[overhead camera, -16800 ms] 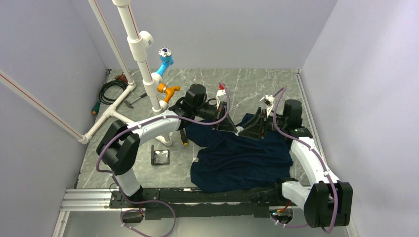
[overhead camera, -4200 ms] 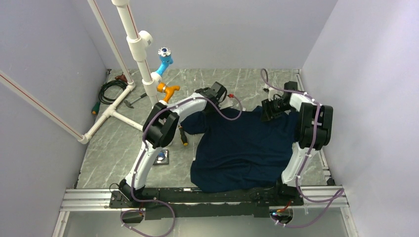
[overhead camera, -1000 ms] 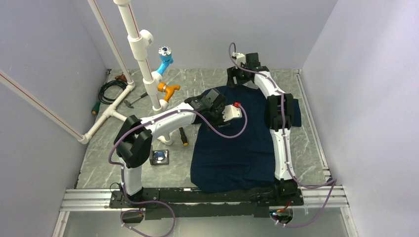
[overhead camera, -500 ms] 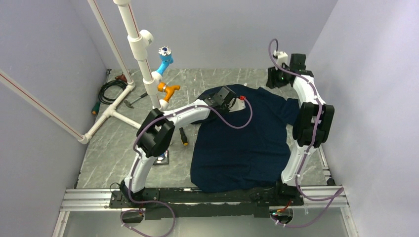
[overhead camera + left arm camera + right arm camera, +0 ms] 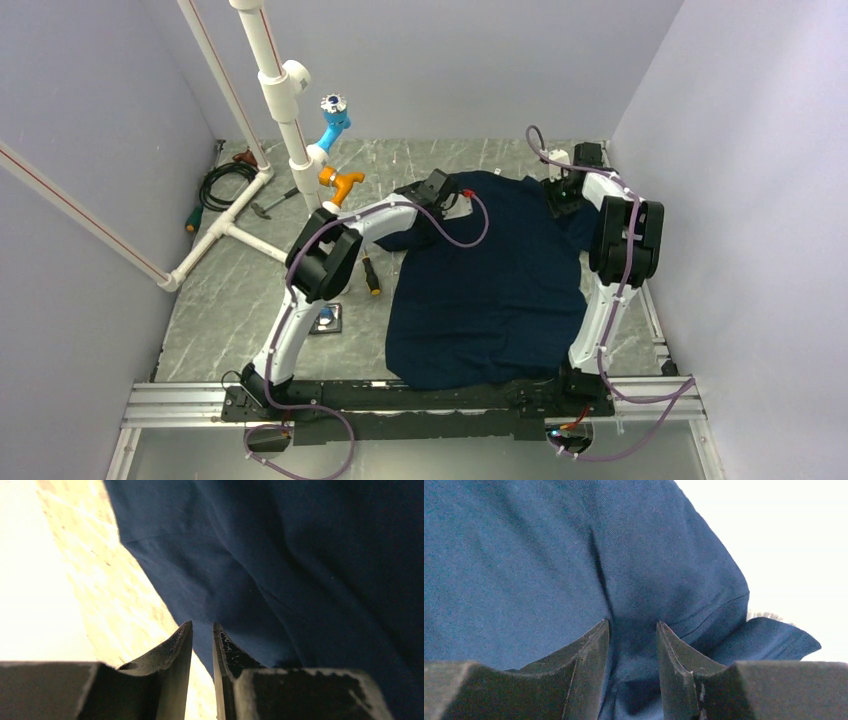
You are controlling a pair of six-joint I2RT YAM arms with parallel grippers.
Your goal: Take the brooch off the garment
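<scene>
1. Left of the shirt point(image 5: 480, 290), on a dark square tray point(image 5: 314, 328), the brooch point(image 5: 327, 318) seems to lie, half hidden by the left arm point(image 5: 320, 265) and far from both grippers.
2. The left gripper point(image 5: 202, 627) is at the shirt's edge, its jaws a narrow slit apart.
3. The right gripper point(image 5: 632, 625) has its jaws apart over a sleeve; whether it pinches the cloth is unclear.

The garment point(image 5: 490, 290) is soft, matt navy cloth, finely woven, with stitched hems. The table point(image 5: 215, 315) looks like smooth grey veined stone. At ten o'clock, the pipes point(image 5: 270, 68) are glossy white plastic.

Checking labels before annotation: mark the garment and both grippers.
garment point(image 5: 490, 290), top view, central cloth.
left gripper point(image 5: 202, 625), left wrist view, between fingertips.
right gripper point(image 5: 632, 623), right wrist view, between fingertips.
</scene>
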